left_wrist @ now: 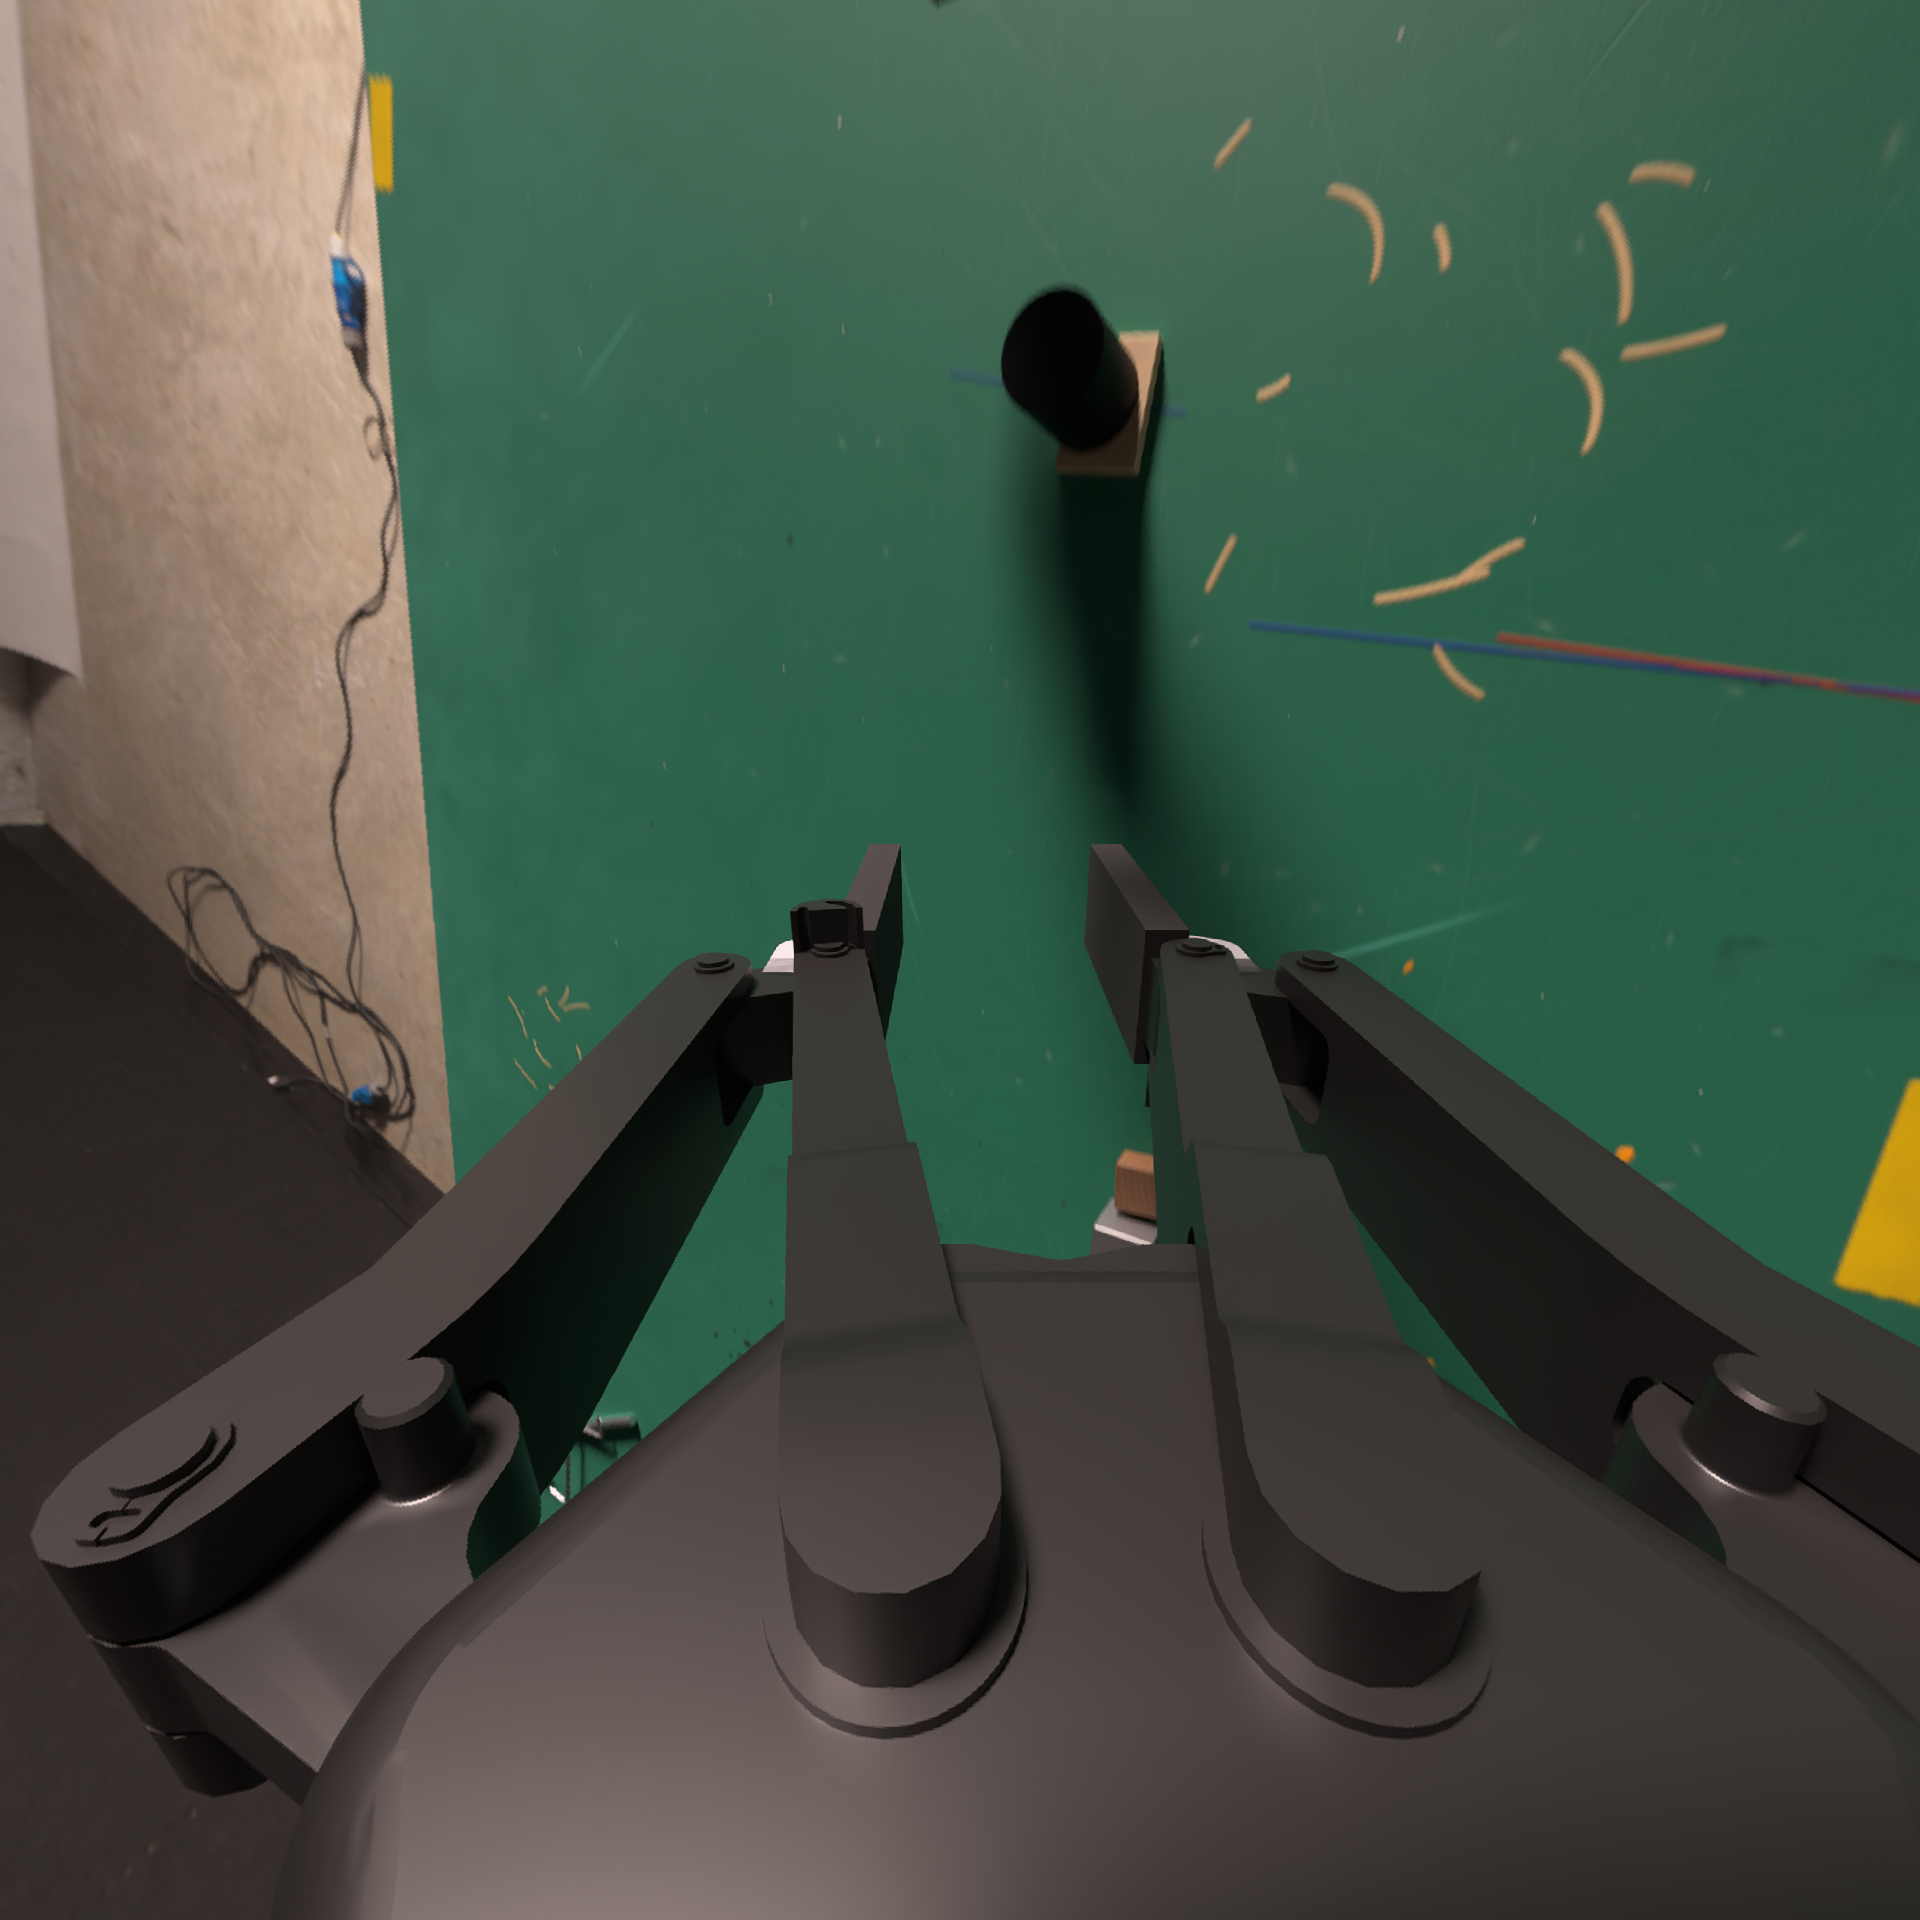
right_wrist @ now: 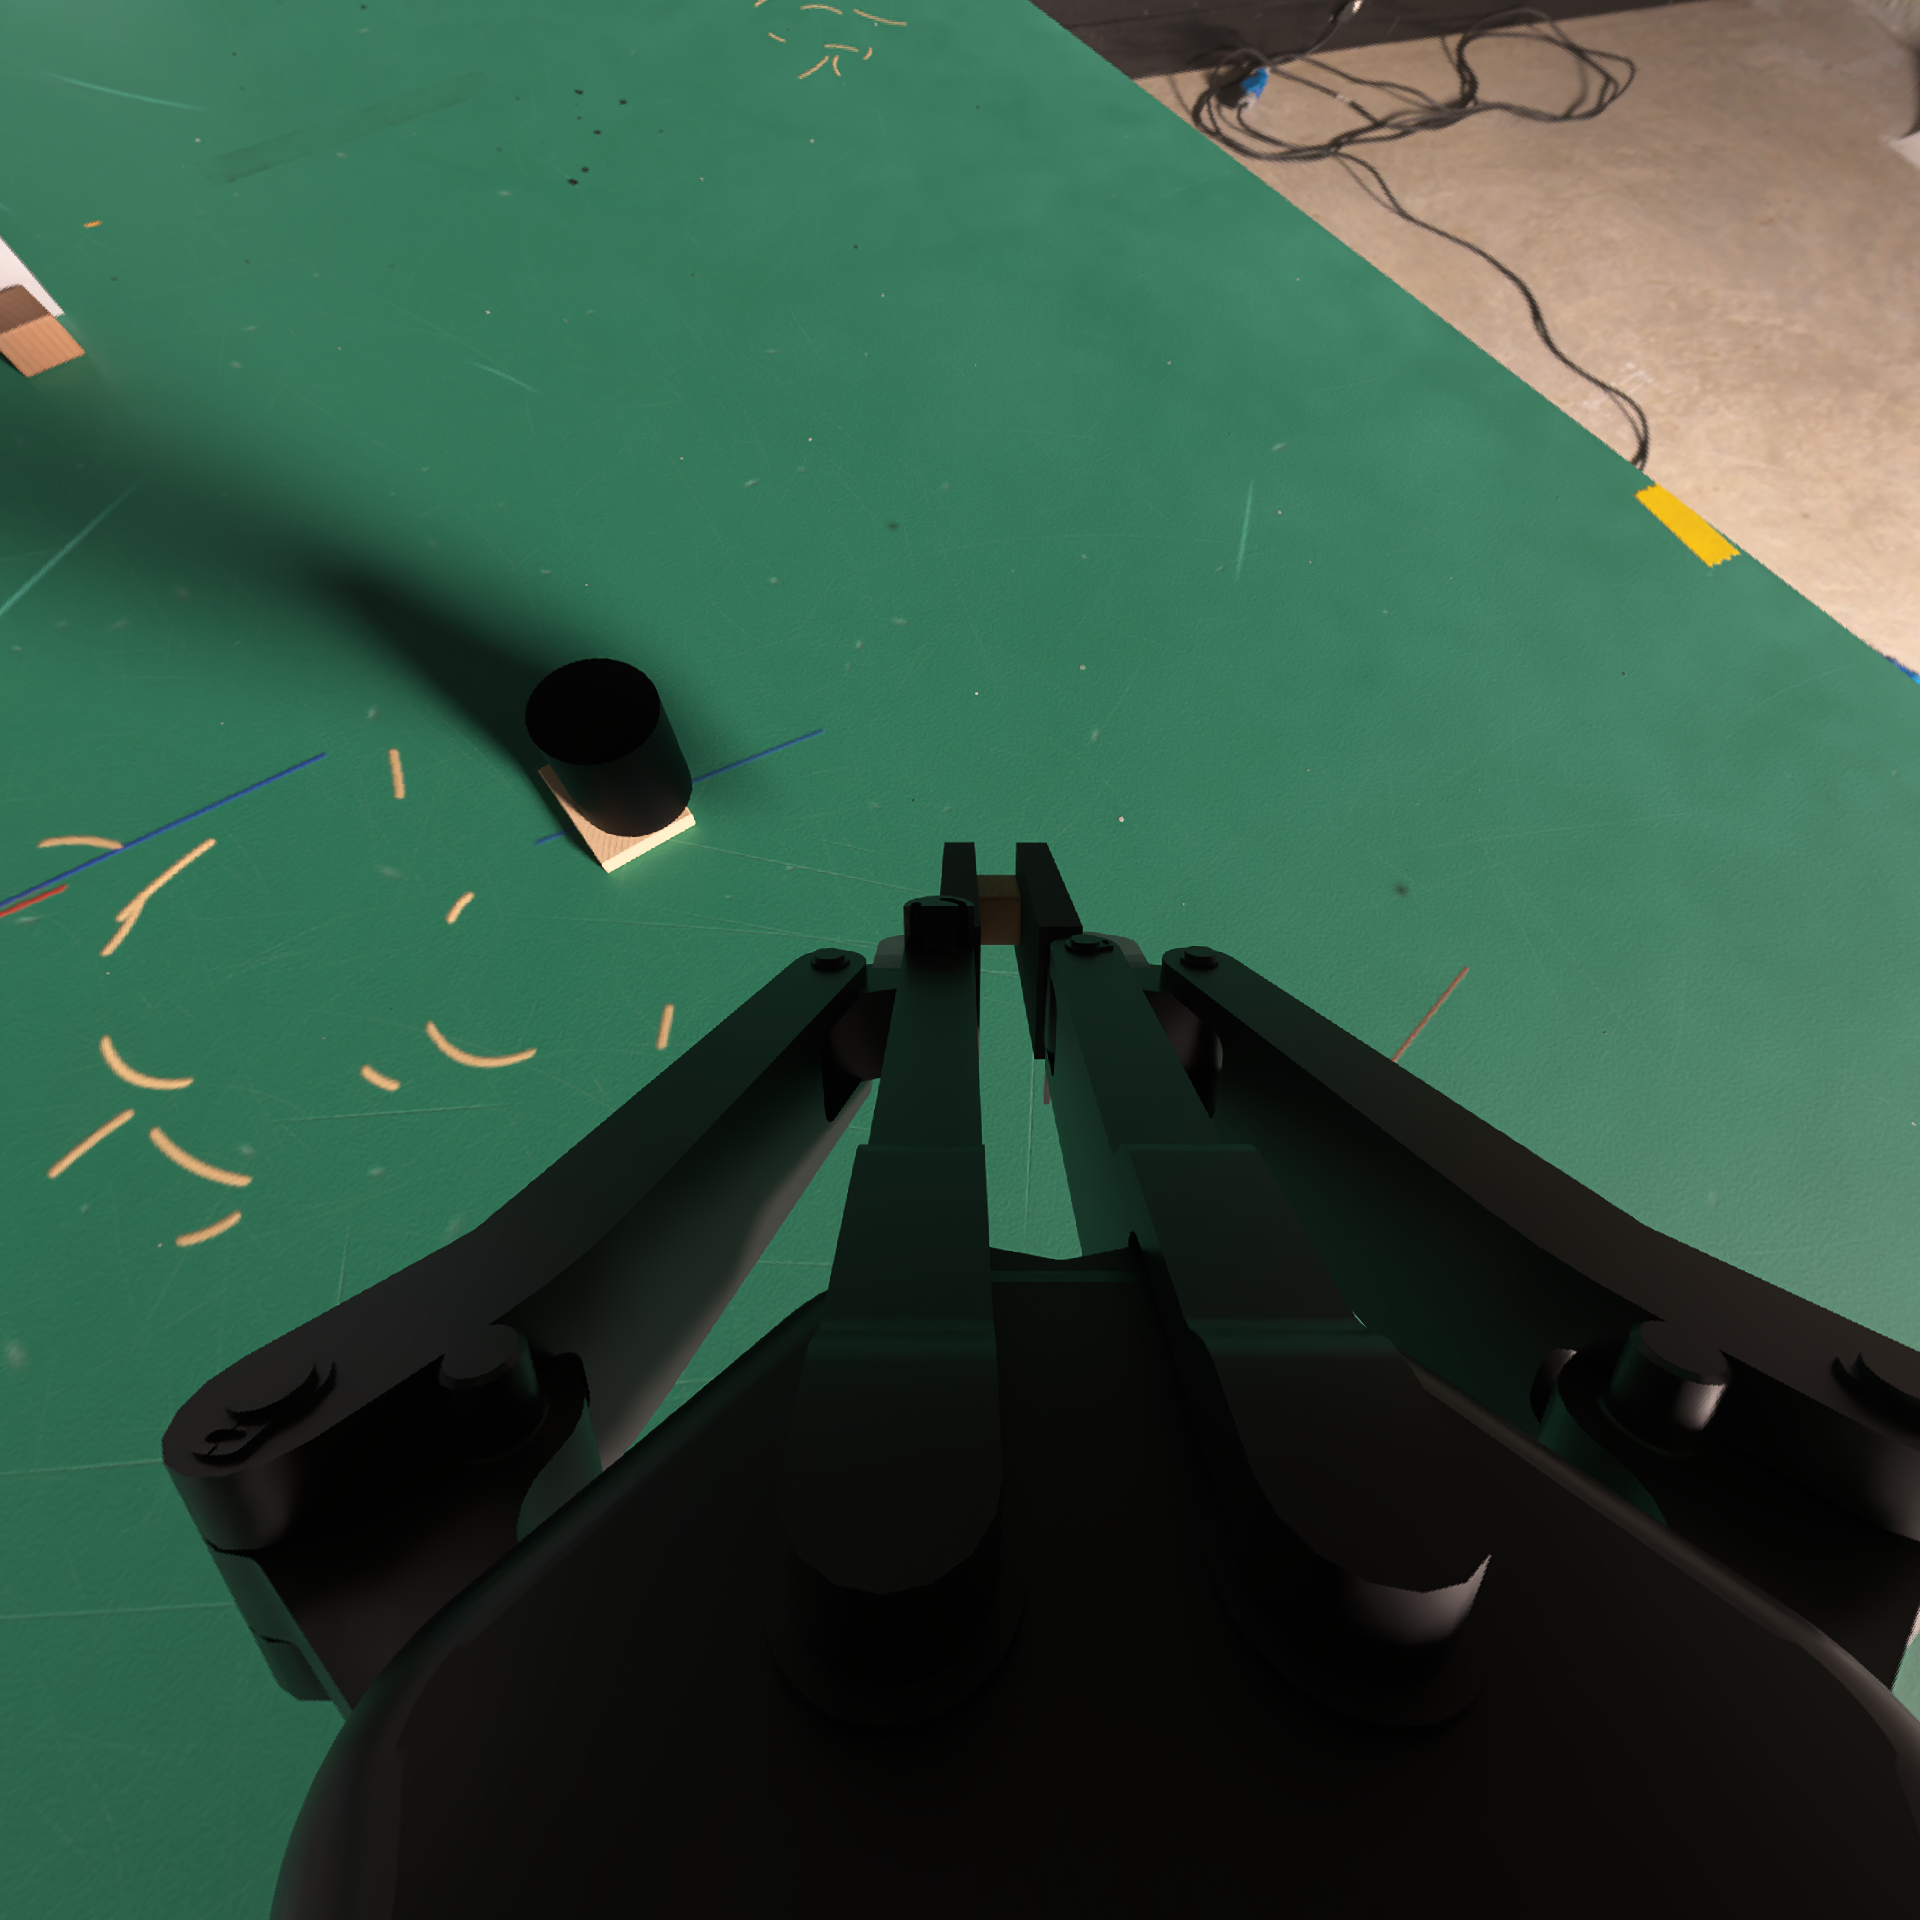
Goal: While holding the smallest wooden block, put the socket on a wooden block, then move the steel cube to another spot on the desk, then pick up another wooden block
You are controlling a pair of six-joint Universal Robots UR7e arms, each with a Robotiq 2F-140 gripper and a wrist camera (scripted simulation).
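Our right pincer (right_wrist: 997,883) pinches the smallest wooden block (right_wrist: 1000,906), light and slip-prone; the left pincer (left_wrist: 992,914), spread and empty, should grip the heavy, slick steel cube (left_wrist: 1122,1231) by flat opposite faces, low beside a wooden block (left_wrist: 1135,1182) on the desk (left_wrist: 727,623).

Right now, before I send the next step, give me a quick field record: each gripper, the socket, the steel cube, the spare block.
left gripper: jaws open, empty, above the desk
right gripper: jaws shut on small block
socket: upright on flat block
steel cube: mostly hidden behind the left gripper
spare block: by the steel cube; contact unclear
socket step: done
cube move: not yet begun
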